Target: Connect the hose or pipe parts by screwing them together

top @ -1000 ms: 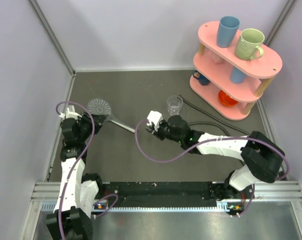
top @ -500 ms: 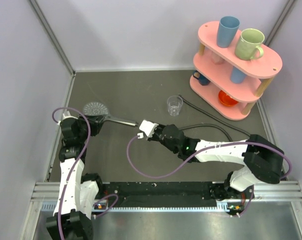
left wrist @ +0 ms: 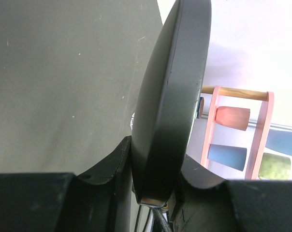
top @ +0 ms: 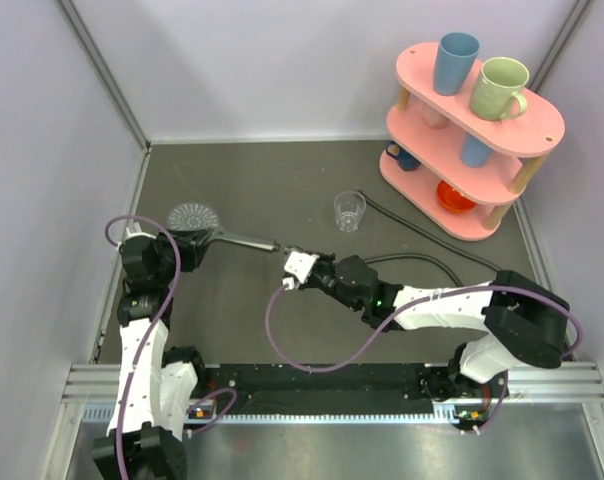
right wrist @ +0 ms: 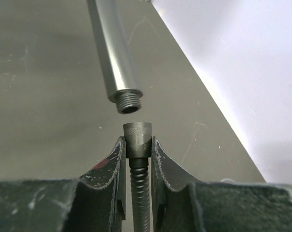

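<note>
Top view: you could miss the mating here. The left pincer grips the hand shower up by its disc, so any wrist wobble can swing the long handle's free tip off line; left arm is folded at the left side of the bench, handle pointing right; right arm reaches low across the middle, right pincer just beside the handle tip, not touching; the hose trails off to the right, and drag from it could pull the end aside.

Left wrist view: pincer clenched on the disc's rim, edge-on between both fingers; it's a thin rim hold, so it may pivot once you twist against it.

Right wrist view: right pincer clenched on the hose's nut, nut upright between the fingers; the handle's threaded end sits just above, apart — a touch left and tilted; push in like that and you risk cross-threading.
</note>
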